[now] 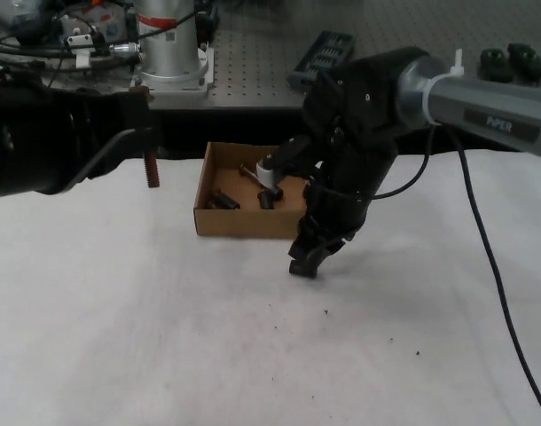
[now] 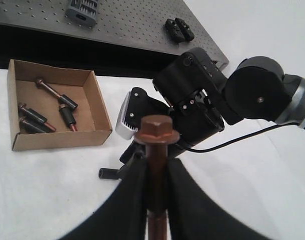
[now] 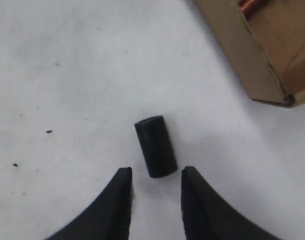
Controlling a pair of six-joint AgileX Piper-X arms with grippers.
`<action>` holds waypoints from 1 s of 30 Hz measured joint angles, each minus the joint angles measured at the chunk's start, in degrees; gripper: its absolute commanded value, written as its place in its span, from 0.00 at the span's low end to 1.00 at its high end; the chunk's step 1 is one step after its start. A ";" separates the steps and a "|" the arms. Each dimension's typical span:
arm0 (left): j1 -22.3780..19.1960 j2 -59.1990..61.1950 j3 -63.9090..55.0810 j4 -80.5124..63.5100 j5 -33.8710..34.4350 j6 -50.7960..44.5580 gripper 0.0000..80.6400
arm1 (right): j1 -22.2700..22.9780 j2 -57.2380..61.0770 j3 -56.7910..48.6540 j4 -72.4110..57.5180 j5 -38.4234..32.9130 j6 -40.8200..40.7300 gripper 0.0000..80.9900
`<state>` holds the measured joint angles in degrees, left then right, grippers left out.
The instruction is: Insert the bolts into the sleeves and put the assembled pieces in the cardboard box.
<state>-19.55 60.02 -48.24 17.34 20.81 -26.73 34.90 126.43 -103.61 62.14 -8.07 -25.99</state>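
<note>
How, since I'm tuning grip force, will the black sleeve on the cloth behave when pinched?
The sleeve lies on its side, a smooth cylinder, so it would probably roll if one finger of the open right gripper touches first. It looks rigid, unlikely to crush.

Bolt [image 2: 155,131]: coppery-brown metal with a dull sheen. Sleeve [image 3: 156,146]: black, smooth, matt, plastic-like. Box [image 2: 52,140]: brown cardboard, matt, with raw cut edges. Bench [image 1: 164,355]: covered in white cloth, matt and faintly fuzzy. Plate [image 2: 127,30]: grey matt metal, perforated. Left gripper [image 2: 155,164]: black matt plastic.
</note>
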 measured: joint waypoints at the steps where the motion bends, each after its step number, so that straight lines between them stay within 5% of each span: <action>1: 0.00 0.00 0.00 0.00 0.00 -0.14 0.01 | 0.00 0.25 0.00 0.20 0.88 -1.41 0.31; 30: 0.00 0.00 0.00 0.00 0.43 -0.27 0.01 | 3.46 3.63 -0.33 -0.85 4.36 -8.40 0.32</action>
<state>-19.55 60.02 -48.24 17.34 21.24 -27.01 38.36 130.06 -103.94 61.29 -3.71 -34.39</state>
